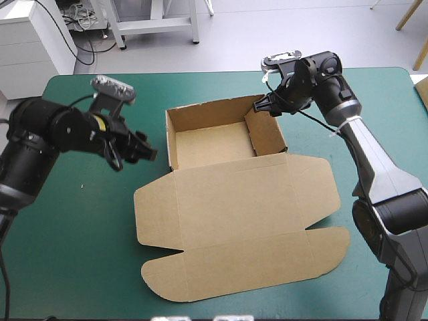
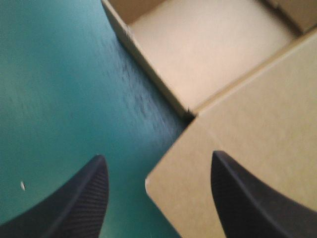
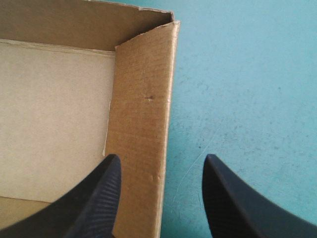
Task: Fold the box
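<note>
So the box [image 1: 234, 214] is about half done as far as I can judge; the tray [image 1: 214, 144] is up with its walls raised on the far half of the tabletop [image 1: 67, 267], and the lid [image 1: 234, 194] lies flat toward the near edge, rounded flaps and all.

Right hand [image 3: 163, 156] sits at the tray's right wall [image 3: 141, 124], fingers apart and holding nothing; one finger hangs over the inside of the tray, the other over the cover [image 3: 247, 99] outside, so it straddles that wall. My guess is it's checking or pressing the tuck there; next it'd need to come down square and pinch, since the wall's far corner looks a bit ragged and not quite flush.

Left hand [image 2: 158, 156] is spread wide too, empty; it hovers beside the tray's left front corner, right where the lid's crease starts. If it's meant to steady that side, it has to close in on the wall without shoving the whole sheet.

Surface is the plain teal-green cover, matte, with a tiny white speck [image 2: 22, 185] near the left hand; beyond the far edge there's a white cabinet [image 1: 33, 40] on a pale floor [image 1: 267, 40].
</note>
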You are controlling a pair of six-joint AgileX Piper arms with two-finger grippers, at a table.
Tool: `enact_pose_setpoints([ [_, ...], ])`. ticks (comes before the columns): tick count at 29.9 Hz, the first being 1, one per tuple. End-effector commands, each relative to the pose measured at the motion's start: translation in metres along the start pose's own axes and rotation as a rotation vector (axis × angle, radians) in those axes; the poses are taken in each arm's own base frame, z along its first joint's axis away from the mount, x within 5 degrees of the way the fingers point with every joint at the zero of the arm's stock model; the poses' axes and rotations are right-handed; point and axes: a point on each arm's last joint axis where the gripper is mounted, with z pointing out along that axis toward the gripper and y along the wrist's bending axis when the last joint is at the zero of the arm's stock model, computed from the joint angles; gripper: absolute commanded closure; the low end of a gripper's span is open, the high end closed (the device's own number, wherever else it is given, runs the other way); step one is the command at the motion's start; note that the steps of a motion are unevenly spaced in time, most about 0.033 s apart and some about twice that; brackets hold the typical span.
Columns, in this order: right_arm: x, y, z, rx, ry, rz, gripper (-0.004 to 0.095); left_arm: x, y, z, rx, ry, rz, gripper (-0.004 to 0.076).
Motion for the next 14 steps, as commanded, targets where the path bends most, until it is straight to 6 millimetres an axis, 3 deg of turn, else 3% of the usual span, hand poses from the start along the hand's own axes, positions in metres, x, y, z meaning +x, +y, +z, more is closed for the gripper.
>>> enact_pose_setpoints([
  [1, -0.009, -0.005, -0.007, 0.017, -0.076, -0.012, 0.0438, 0.037, -0.004, -0.003, 0.0, -0.066, 0.001, 0.0322],
  [5, -0.006, -0.004, 0.028, 0.015, -0.006, -0.017, 0.0438, 0.087, -0.007, 0.009, -0.003, -0.098, -0.015, 0.0437],
  [12, 0.001, -0.003, 0.071, 0.011, 0.073, -0.019, 0.0449, 0.16, -0.011, 0.018, -0.01, -0.212, -0.037, 0.0733],
  [14, 0.002, -0.003, 0.076, 0.011, 0.083, -0.019, 0.053, 0.174, -0.012, 0.016, -0.013, -0.272, -0.045, 0.0731],
])
